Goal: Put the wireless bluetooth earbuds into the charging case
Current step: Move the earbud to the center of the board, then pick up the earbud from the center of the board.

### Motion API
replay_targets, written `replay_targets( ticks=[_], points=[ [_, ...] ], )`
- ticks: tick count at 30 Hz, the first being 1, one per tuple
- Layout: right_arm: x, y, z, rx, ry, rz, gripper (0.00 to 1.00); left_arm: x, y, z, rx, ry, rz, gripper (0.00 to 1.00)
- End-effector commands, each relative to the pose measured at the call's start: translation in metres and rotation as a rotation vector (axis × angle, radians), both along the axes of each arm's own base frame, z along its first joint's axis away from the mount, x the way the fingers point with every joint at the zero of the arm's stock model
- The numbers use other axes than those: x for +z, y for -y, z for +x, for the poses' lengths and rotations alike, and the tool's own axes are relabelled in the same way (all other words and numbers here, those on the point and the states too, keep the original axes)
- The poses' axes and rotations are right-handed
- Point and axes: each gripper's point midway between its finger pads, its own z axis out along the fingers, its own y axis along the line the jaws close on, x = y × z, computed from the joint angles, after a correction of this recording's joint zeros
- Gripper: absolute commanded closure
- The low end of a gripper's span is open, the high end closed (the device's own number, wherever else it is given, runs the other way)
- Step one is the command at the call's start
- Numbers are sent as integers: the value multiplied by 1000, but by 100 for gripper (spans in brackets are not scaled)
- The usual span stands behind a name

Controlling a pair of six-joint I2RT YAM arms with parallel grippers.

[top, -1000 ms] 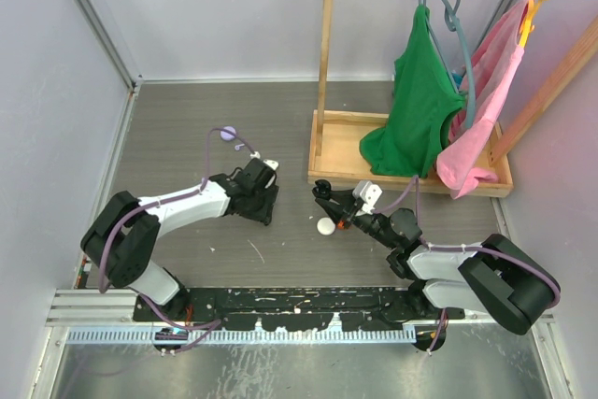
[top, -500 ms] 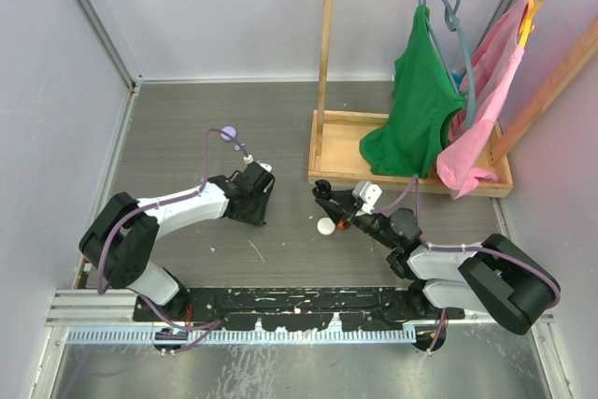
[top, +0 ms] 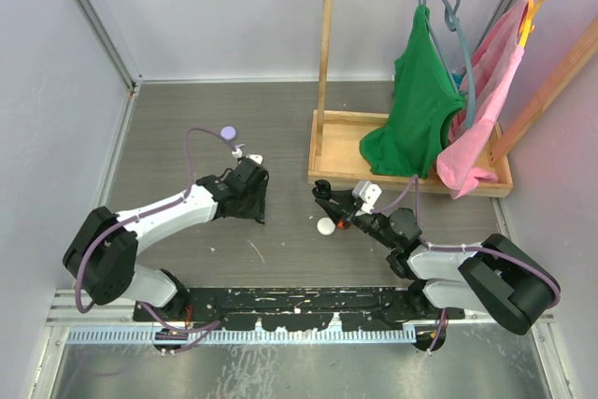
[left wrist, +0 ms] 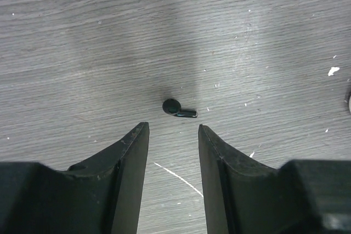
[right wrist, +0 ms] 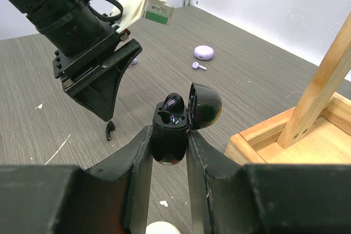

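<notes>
The left claw hangs low over the gray table with its fingers spread. A black earbud lies flat on the wood just ahead of the gap between them, touching neither finger, its stem pointing to the right in the left wrist view. The right claw is pinching a black charging case upright between its fingers, with the hinged lid swung open; whether a bud already sits inside cannot be told. In the right wrist view the same black earbud shows on the table under the tip of the left claw, near the case but apart from it. Farther back lie a lilac earbud and, just beside it, a lilac disc. A white disc rests just beside the right claw, and a wooden rack hung with green and pink clothes stands to the right.
</notes>
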Motion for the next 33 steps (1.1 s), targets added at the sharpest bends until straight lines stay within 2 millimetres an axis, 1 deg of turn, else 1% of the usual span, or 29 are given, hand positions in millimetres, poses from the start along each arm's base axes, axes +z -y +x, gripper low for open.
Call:
replay_targets(
  ticks=[1,5,9,15,18,26,33],
  points=[
    [26,-4,1,9,75,49,99,7,10,6,66,3,-60,59],
    [27,-3,1,7,77,48,99,-2,8,7,76,-25,-22,63],
    [27,-4,1,9,78,48,99,-13,9,8,81,-41,-6,64],
    [25,-3,2,7,73,44,99,-19,12,14,81,-40,3,66],
    [25,-4,2,10,71,42,99,-19,14,16,79,-38,3,66],
    [24,-5,2,14,68,41,99,-12,16,19,81,-17,-13,66],
    [23,-6,2,16,64,38,99,-20,16,21,82,-28,4,69]
  ],
)
